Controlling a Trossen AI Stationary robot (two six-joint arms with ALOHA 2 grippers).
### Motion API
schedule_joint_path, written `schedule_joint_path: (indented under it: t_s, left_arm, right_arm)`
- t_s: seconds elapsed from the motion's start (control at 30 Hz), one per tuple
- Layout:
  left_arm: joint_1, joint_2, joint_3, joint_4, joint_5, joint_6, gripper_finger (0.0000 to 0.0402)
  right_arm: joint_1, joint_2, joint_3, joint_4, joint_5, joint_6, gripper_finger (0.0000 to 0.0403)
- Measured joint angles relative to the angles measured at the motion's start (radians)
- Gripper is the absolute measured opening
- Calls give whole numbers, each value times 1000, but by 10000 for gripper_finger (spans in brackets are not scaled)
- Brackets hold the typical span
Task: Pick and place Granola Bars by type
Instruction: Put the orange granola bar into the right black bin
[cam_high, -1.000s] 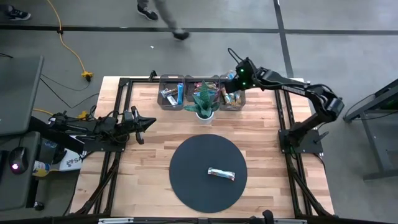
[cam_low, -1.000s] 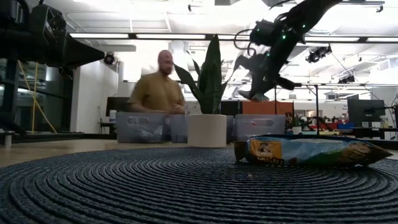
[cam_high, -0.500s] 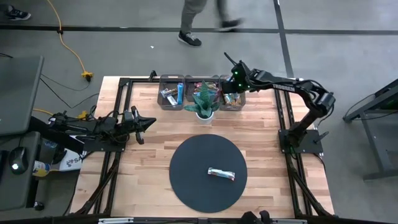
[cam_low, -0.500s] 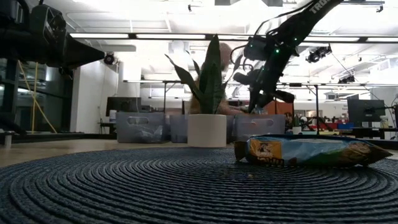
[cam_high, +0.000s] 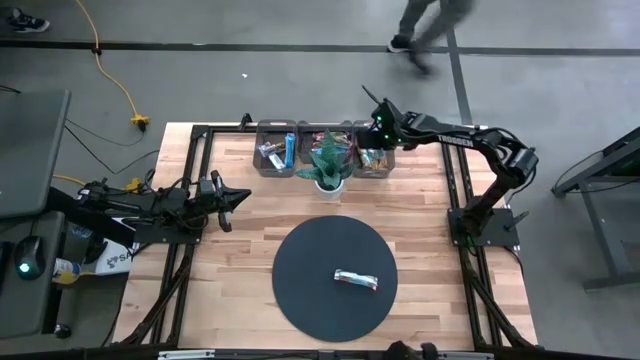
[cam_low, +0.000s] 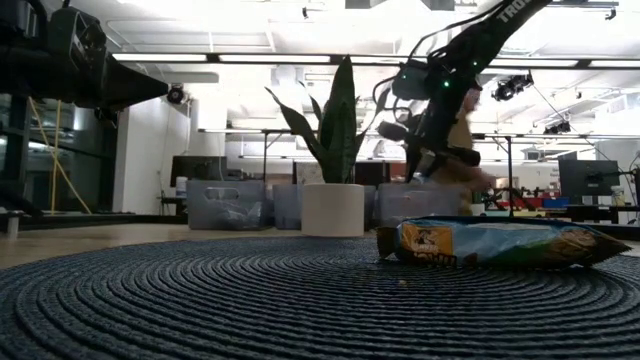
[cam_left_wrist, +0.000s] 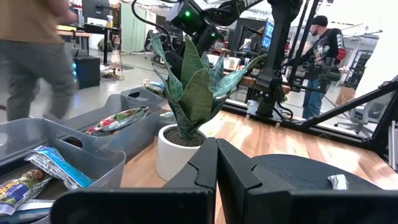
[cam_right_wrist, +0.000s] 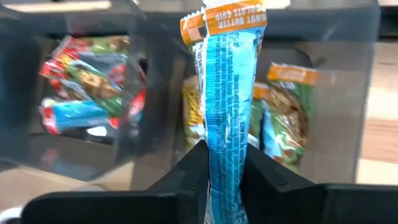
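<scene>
One blue granola bar (cam_high: 357, 279) lies flat on the round black mat (cam_high: 300, 260); the low view shows it close up (cam_low: 500, 243). My right gripper (cam_high: 372, 130) hovers over the right-hand grey bin (cam_high: 372, 160) at the far edge, shut on another blue bar (cam_right_wrist: 227, 93) with an orange end. That bin holds green and orange bars (cam_right_wrist: 283, 118). The left-hand bin (cam_high: 276, 150) holds blue and other bars. My left gripper (cam_high: 243, 196) waits shut near the table's left edge, touching nothing. My right gripper pinches the blue bar between its two fingers (cam_right_wrist: 198, 171) near one end (cam_right_wrist: 225, 168). The rest of the bar runs out past the fingertips, and its orange-striped free end (cam_right_wrist: 233, 15) points away. It is lifted clear above the right-hand bin.
A spiky green plant in a white pot (cam_high: 328, 165) stands between the bins, just left of my right gripper. A middle bin (cam_high: 330, 135) sits behind it. A person (cam_high: 425, 25) walks on the floor beyond the far edge. Bare wood surrounds the mat.
My right gripper has shifted slightly toward the table's left and near edge over the right-hand bin and dropped a little, still shut on the blue bar. A person has walked across the floor beyond the far edge. The bar on the mat has stayed put.
</scene>
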Motion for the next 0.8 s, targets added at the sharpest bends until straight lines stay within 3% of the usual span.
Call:
schedule_joint_path:
  t_s: [0.4,0.8]
  left_arm:
    - [0,0,0,0,0,0,1]
    - [0,0,0,0,0,0,1]
  right_arm:
    - [2,0,0,-35,-2,-38,95]
    - [-28,-61,-1,-6,-65,-207,156]
